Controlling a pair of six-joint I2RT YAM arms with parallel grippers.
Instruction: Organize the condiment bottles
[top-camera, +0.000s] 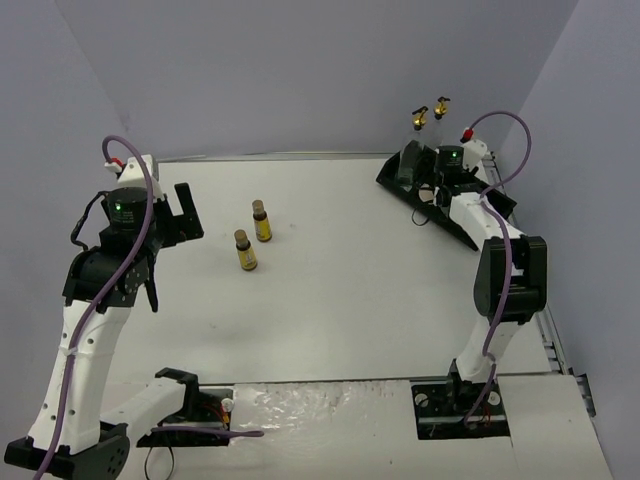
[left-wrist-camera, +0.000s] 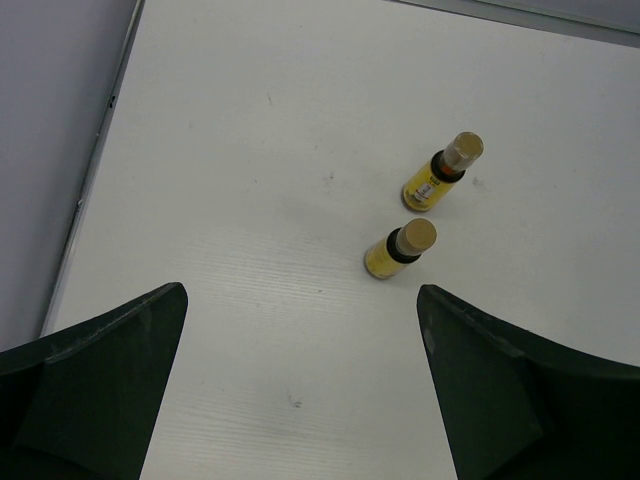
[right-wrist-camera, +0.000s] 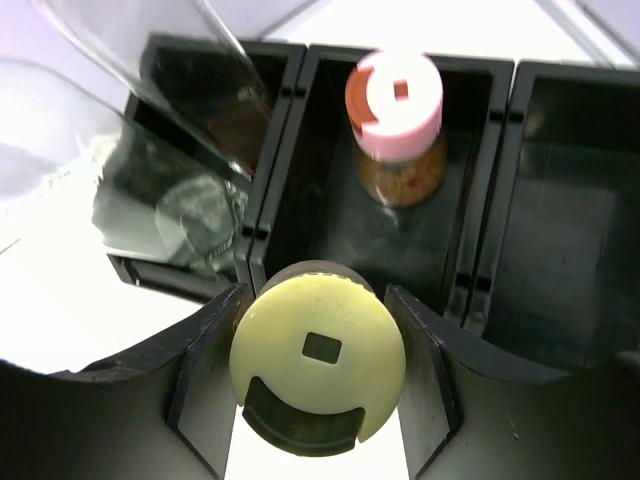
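Note:
Two amber brown-capped condiment bottles (top-camera: 263, 221) (top-camera: 245, 251) stand upright close together on the white table. The left wrist view shows them as a farther bottle (left-wrist-camera: 440, 175) and a nearer bottle (left-wrist-camera: 398, 250), ahead and right of my open, empty left gripper (left-wrist-camera: 302, 295). My right gripper (right-wrist-camera: 318, 298) is shut on the cream-capped bottle (right-wrist-camera: 318, 347), over the near wall of the black tray's (right-wrist-camera: 500, 70) middle compartment. A pink-capped bottle (right-wrist-camera: 395, 110) stands in that compartment. Two clear glass bottles (right-wrist-camera: 150, 90) lean in the left compartment, their spouts (top-camera: 418, 117) showing from above.
The black tray (top-camera: 420, 195) lies at the far right by the wall, partly hidden by my right arm (top-camera: 505, 270). Its right compartment (right-wrist-camera: 565, 200) holds nothing. Grey walls close in the table. A metal strip edges the table's left side (left-wrist-camera: 95, 170).

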